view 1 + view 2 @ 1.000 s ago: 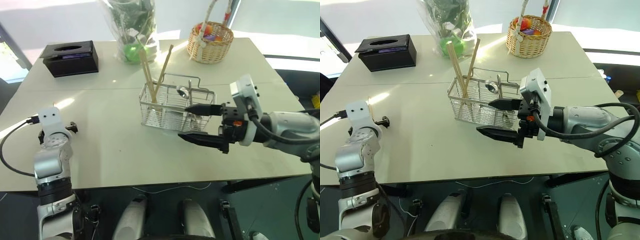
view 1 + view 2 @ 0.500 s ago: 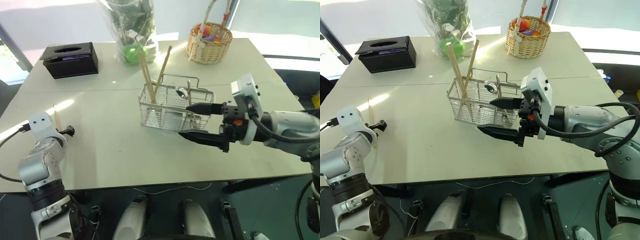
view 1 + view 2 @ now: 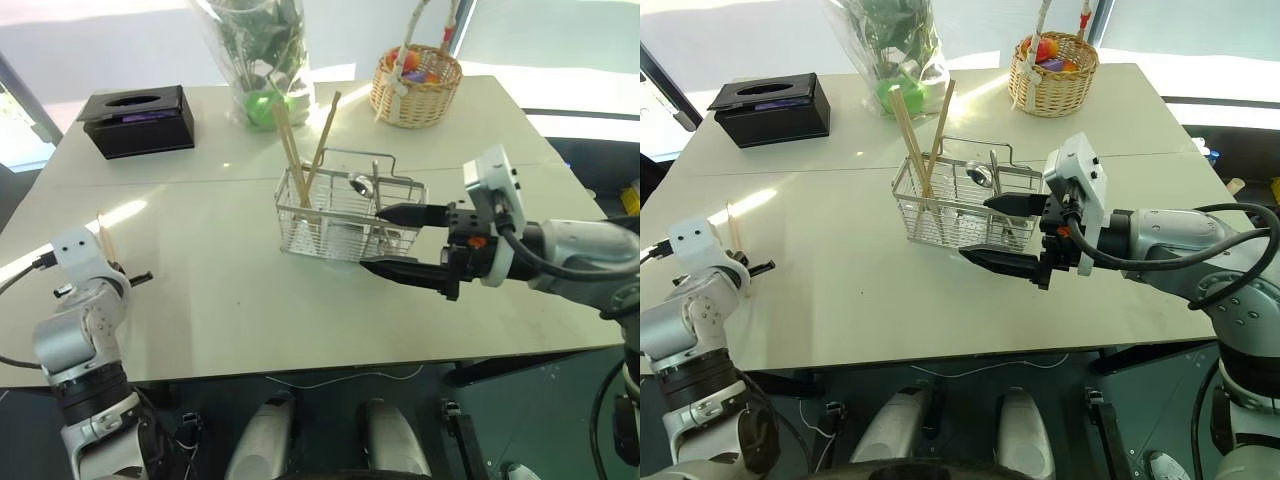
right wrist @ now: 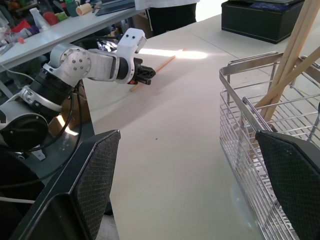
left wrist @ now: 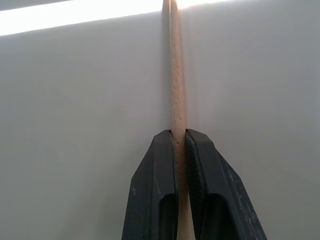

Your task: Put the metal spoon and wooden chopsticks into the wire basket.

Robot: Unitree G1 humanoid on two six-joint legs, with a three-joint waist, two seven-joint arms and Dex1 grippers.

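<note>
Basket point(image 3: 345, 218) holds three chopsticks point(image 3: 300, 160) and the spoon point(image 3: 364, 186). Left gripper point(image 5: 181, 142) clamps a chopstick point(image 5: 176, 75) on the tabletop point(image 3: 240, 290). Right gripper point(image 3: 400, 242) is spread wide beside the basket.

A pale table point(image 3: 230, 300) with a seam across it takes up most of the scene, well lit, with a bright sun patch point(image 3: 125, 212) near its left edge and glare along the far edge. On the far side stand a black tissue box point(image 3: 138, 118), a plant in clear wrap point(image 3: 262, 55) and a round wicker basket point(image 3: 416, 88) holding colourful items. The floor point(image 3: 560, 430) beneath the near edge is dark, with cables point(image 3: 340, 378) trailing under the table. Beyond the table, the right wrist view shows a white bench point(image 4: 55, 30) crowded with small objects and a person point(image 4: 172, 12) standing behind it.
</note>
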